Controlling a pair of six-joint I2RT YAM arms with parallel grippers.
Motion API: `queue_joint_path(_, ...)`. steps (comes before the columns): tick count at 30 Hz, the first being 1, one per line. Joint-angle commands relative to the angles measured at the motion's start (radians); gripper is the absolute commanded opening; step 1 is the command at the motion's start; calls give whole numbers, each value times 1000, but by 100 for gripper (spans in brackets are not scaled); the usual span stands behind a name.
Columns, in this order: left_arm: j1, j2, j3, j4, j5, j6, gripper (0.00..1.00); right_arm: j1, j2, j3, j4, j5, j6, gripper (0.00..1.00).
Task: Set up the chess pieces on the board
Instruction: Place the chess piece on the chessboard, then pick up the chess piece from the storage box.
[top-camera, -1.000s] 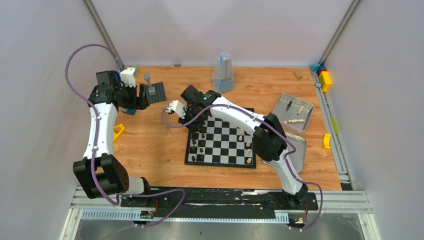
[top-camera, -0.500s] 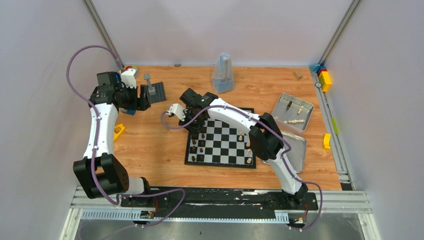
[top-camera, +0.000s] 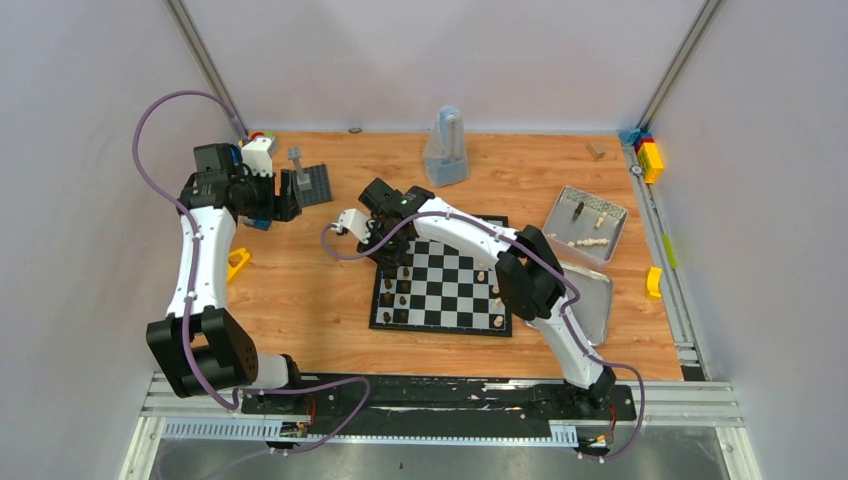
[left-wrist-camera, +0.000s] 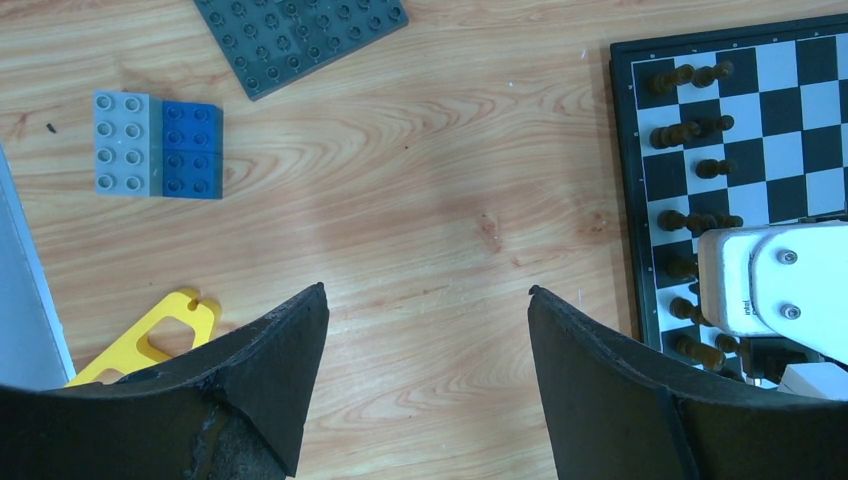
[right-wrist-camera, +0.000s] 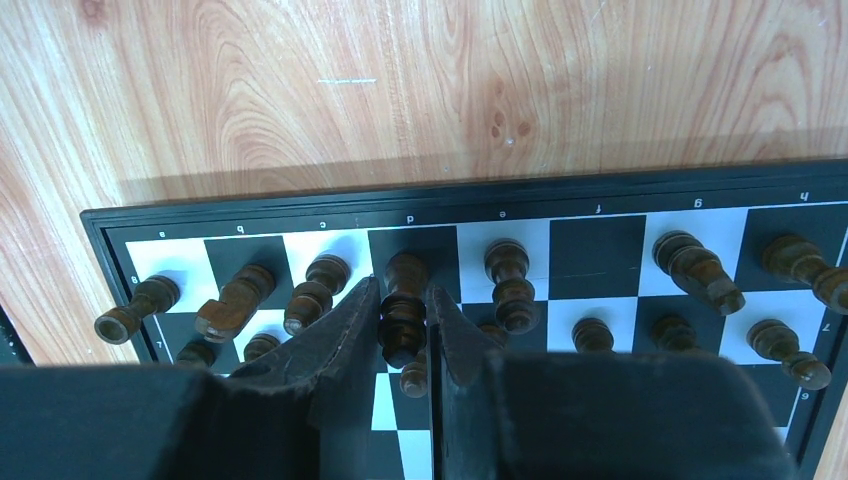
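At the left edge of the board (top-camera: 445, 290), the right gripper (right-wrist-camera: 405, 330) pinches a dark piece (right-wrist-camera: 403, 300) upright on its back-row square, probably seating it. Farther left, the left gripper (left-wrist-camera: 428, 295) hangs spread over the table (left-wrist-camera: 420, 200), holding nothing, likely keeping clear.

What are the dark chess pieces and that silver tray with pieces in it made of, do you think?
The dark chess pieces look like turned wood, stained dark brown with a slight sheen: warm tone, lathe-like rings. The silver tray is probably metal, steel or aluminium: thin raised rim, pale grey shine. The table shows wood grain; solid wood or laminate, I cannot tell.
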Motion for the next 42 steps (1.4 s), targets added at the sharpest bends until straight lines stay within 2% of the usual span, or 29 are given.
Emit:
queue_joint_path(1, 8, -24, -3, 26, 22, -6, 81, 12, 15, 26, 11, 9, 6, 8)
queue_joint_path(5, 8, -24, -3, 25, 22, -4, 81, 14, 14, 26, 11, 7, 12, 14)
queue_joint_path(14, 8, -22, -3, 22, 22, -2, 81, 11, -64, 19, 11, 26, 30, 37)
queue_joint_path(25, 8, -26, 9, 11, 44, 1, 82, -46, -267, -8, 10, 48, 80, 44)
queue_joint_path(30, 8, -26, 8, 14, 104, 7, 82, -193, -444, -173, 14, 56, 127, 49)
queue_joint_path(36, 7, -19, 13, 12, 155, -1, 85, -560, -628, -390, 62, 20, 195, 50)
queue_joint_path(42, 8, -26, 5, 14, 188, 4, 86, -883, -665, -543, 152, 63, 262, 50)
